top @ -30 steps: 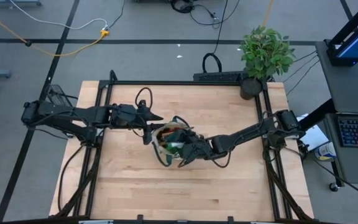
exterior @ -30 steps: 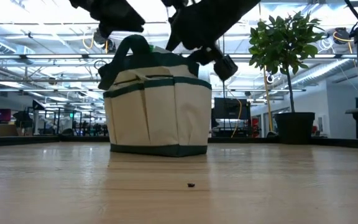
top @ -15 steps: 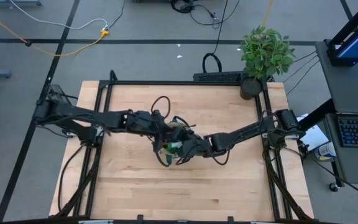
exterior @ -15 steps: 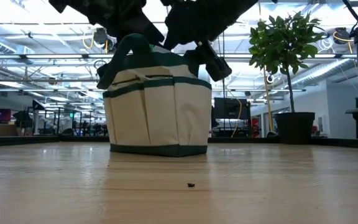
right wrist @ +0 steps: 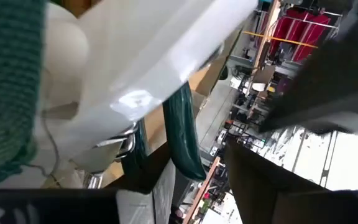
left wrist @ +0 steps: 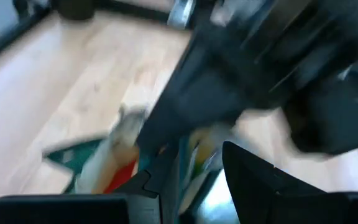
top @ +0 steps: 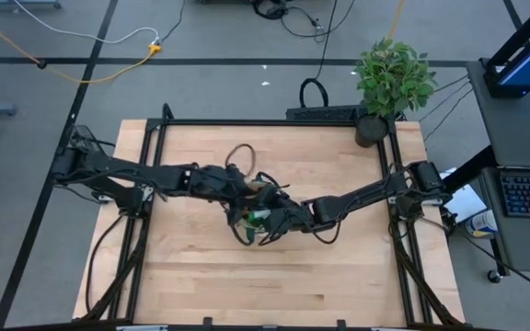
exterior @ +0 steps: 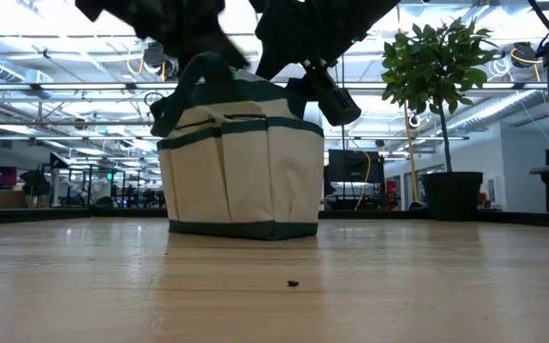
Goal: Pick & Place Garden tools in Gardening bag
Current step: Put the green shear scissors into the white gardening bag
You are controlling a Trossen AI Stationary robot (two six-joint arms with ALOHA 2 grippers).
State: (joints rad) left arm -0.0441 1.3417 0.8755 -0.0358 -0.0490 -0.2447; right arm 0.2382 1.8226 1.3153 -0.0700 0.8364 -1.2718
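Both dark arms stretched toward table centre, meeting over round beige fabric gardening bag with dark green trim [exterior: 241, 167]. Left gripper [top: 247, 195] reaches in from left, over bag's mouth; fingers [left wrist: 166, 171] apart with clear gap, nothing seen between them. Right gripper [top: 270, 219] comes from right, low over bag's rim; fingers parted, green bag handle [right wrist: 182, 134] lying between them, grip not certain. Bag upright at middle of light wooden table [top: 201, 285]. Green and red items [left wrist: 120, 177] visible inside bag. Potted green plant [top: 391, 78] at far right corner, well apart.
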